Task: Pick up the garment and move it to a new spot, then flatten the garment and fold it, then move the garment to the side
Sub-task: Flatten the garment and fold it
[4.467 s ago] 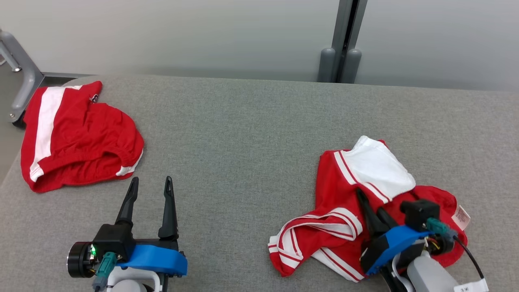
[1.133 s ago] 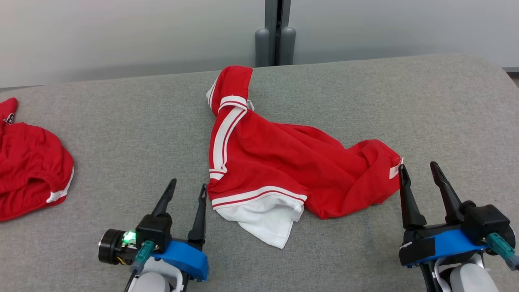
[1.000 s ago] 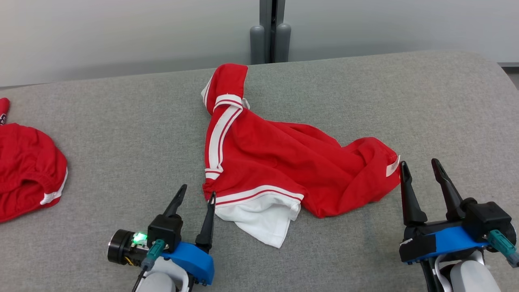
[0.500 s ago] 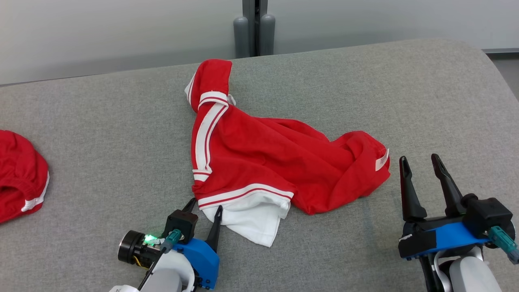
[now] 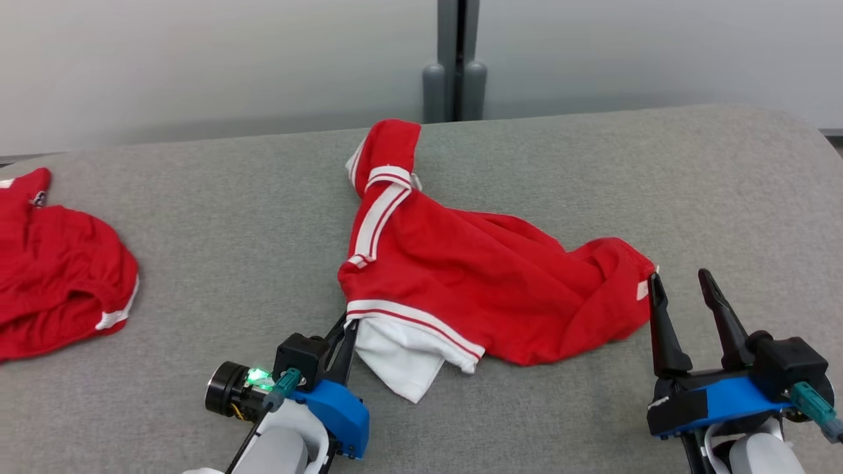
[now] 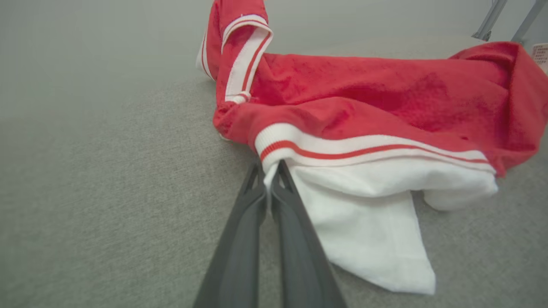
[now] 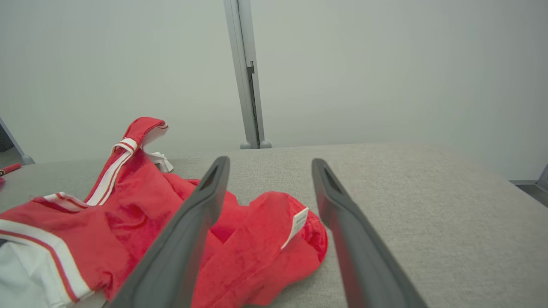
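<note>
My left gripper (image 6: pixel 269 167) is clenched on the garment (image 5: pixel 487 289), nipping only the very corner of its striped hem (image 6: pixel 364 147), where red meets white. The garment lies crumpled in the middle of the table (image 5: pixel 217 217), with one striped end reaching toward the far edge and the white panel nearest the near edge. My right gripper (image 5: pixel 681 283) is released and holds nothing, its fingers spread just beside the end with the label (image 7: pixel 295 224).

My worry is the left bite. It looks thin, and a quick pull could slide the cloth out. With only one corner held, a drag would likely bunch the garment rather than spread it. If I close the right on the rumpled fold there, I may catch two layers and lock in a twist. The other red garment (image 5: pixel 59 276) near the left edge is well apart, though a wide sweep left could reach it.
</note>
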### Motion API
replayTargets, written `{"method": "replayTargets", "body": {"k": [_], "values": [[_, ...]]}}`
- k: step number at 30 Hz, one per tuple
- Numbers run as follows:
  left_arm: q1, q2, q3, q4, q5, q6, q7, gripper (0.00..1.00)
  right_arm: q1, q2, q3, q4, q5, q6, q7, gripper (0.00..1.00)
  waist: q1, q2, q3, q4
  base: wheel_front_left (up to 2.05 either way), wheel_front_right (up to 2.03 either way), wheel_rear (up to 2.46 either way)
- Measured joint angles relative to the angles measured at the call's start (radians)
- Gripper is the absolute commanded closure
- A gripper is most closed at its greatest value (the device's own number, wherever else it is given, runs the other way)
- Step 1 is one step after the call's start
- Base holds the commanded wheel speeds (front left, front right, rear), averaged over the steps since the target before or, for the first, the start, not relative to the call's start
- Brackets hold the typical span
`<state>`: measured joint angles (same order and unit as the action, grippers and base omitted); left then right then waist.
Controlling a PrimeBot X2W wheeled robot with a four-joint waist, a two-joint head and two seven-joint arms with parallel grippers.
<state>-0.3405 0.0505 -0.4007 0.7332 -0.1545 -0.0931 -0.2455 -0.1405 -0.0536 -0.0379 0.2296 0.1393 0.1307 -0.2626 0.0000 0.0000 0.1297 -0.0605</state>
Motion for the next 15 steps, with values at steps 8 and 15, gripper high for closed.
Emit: {"method": "replayTargets", "body": {"k": [8,15], "values": [[0.096,0.033,0.017,-0.153,-0.021,0.034,-0.007,1.00,0.036,-0.001,-0.010,0.012,0.004,0.000,0.000,0.00,0.0000,0.0000,-0.051,0.105,0.00,0.00,0.00],[0.209,0.109,0.053,-0.331,-0.041,0.073,0.064,1.00,0.047,0.000,-0.013,0.021,0.011,0.000,0.000,0.00,0.0000,0.0000,-0.059,0.182,0.00,0.00,0.00]]}}
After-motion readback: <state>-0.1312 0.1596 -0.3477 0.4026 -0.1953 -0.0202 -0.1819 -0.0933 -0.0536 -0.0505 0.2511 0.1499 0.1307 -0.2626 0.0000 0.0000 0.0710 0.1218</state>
